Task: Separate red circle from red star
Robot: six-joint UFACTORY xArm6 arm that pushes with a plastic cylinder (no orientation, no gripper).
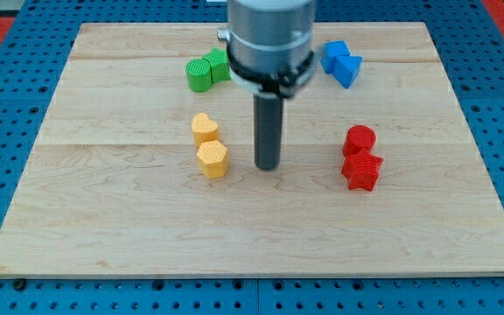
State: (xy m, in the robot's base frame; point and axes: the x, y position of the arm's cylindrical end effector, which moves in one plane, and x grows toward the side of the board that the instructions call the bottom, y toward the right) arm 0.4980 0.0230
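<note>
The red circle [358, 139] sits at the view's right, touching the red star [362, 171] just below it. My tip [268, 166] rests on the board near the middle, well to the left of both red blocks and just right of the yellow blocks.
A yellow heart [204, 128] and a yellow hexagon [212, 159] stand left of my tip. Two green blocks [206, 69] lie at the top, partly behind the arm. Two blue blocks [340, 62] lie at the top right. The wooden board [103, 227] lies on a blue pegboard.
</note>
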